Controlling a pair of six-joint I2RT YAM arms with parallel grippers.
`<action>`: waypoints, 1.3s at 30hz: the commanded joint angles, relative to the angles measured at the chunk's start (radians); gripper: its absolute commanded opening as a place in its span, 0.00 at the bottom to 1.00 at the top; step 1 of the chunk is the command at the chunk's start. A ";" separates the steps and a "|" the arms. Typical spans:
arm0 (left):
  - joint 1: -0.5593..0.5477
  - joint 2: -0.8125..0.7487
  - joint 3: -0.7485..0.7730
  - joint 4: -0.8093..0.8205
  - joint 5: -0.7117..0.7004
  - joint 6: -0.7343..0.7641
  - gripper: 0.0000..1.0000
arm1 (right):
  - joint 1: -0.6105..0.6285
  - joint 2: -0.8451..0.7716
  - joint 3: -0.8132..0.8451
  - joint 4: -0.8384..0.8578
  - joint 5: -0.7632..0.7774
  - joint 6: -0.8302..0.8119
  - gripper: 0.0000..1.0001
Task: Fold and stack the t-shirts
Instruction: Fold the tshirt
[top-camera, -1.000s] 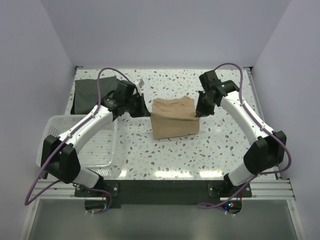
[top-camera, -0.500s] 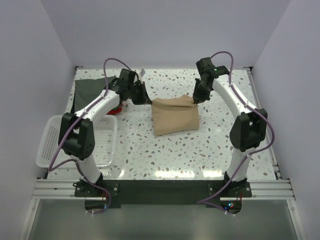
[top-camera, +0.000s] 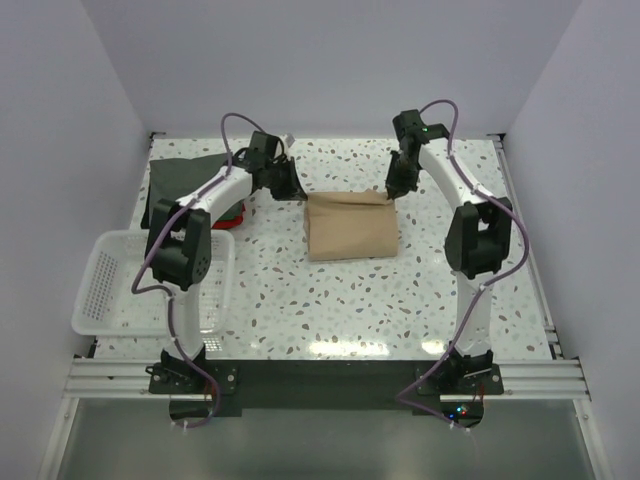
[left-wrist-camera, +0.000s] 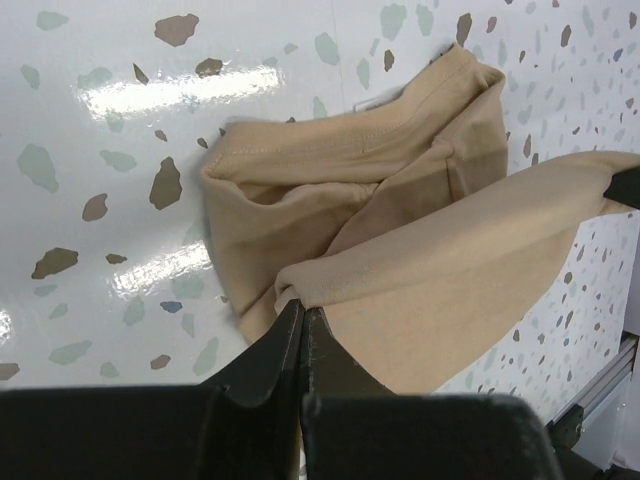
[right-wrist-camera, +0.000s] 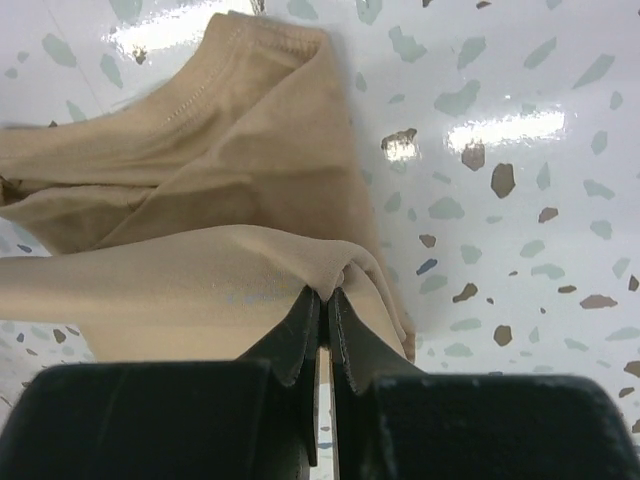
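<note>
on the table (top-camera: 300, 300), tan t-shirt (top-camera: 348, 230), 2 far corners clamped in left gripper (left-wrist-camera: 302, 312) and right gripper (right-wrist-camera: 322, 297)

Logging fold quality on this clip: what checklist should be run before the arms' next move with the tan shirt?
1. Left gripper shut on tan t-shirt corner: ok.
2. Right gripper shut on the other corner: ok.
3. Held edge straight between them: ok.
4. Cloth beneath lying smooth: not ok, bunched folds in both wrist views.
5. Dark grey-green t-shirt neatly folded: cannot tell.
6. White basket apart from the tan t-shirt: ok.
</note>
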 joint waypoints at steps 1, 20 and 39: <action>0.022 0.011 0.058 0.019 -0.028 0.023 0.00 | -0.019 0.037 0.082 -0.001 -0.005 -0.029 0.00; 0.034 0.036 0.110 0.022 -0.099 -0.010 0.56 | -0.033 0.148 0.209 -0.007 -0.051 -0.065 0.68; 0.036 -0.239 -0.494 0.443 0.137 -0.066 0.66 | 0.128 -0.170 -0.266 0.232 -0.173 -0.077 0.74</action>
